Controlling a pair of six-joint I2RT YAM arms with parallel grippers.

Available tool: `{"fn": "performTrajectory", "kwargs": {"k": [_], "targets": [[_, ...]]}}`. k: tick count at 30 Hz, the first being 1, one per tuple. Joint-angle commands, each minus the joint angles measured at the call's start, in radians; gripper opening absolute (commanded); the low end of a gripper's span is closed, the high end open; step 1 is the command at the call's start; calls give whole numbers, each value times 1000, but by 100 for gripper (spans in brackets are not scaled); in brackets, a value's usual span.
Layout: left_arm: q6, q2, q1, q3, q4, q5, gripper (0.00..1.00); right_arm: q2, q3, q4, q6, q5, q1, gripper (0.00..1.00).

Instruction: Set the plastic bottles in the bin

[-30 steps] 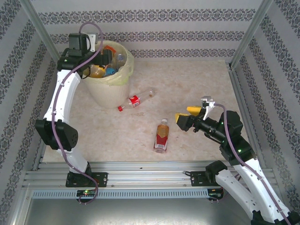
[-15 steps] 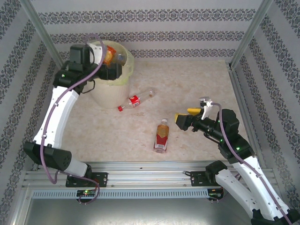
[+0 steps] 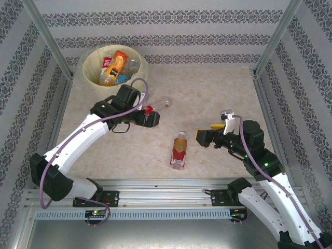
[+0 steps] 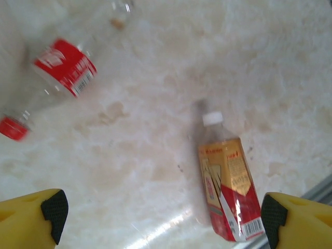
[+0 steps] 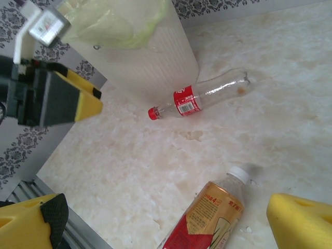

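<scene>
A clear bottle with a red label point(image 4: 65, 67) and red cap lies on the table near the bin point(image 3: 87, 72). My left gripper point(image 3: 148, 116) hovers over it, hiding its cap end from above; the red label point(image 3: 151, 109) peeks out. The jaws of my left gripper point(image 4: 163, 218) stand open and empty. An amber bottle with a red-and-gold label point(image 3: 179, 150) lies mid-table, white cap pointing away. Right of it, my right gripper point(image 3: 207, 134) is open, empty and aimed at the amber bottle point(image 5: 212, 218). Several bottles point(image 3: 118, 62) lie inside the bin.
The bin's white wall point(image 5: 155, 57) stands in the far left corner against the patterned wall. An aluminium rail point(image 3: 155, 184) runs along the near table edge, close to the amber bottle. Metal frame posts point(image 3: 262, 88) border the right side.
My left arm swung away from above the bin, down and right, to hover over the clear red-label bottle. The right arm barely moved.
</scene>
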Motion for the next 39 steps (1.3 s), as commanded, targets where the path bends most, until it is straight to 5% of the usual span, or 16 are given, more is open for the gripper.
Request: {"fn": "performTrajectory", "kwargs": {"k": [1, 15, 28, 39], "targets": [[-181, 25, -44, -36, 61, -33, 94, -4, 28, -39, -31, 15, 9, 98], [-354, 285, -273, 17, 121, -65, 95, -15, 41, -95, -47, 56, 9, 98], [-338, 528, -385, 157, 70, -64, 99, -28, 39, -114, -52, 83, 8, 98], [-298, 637, -410, 232, -46, -108, 92, -31, 28, -109, -50, 84, 8, 98]]}}
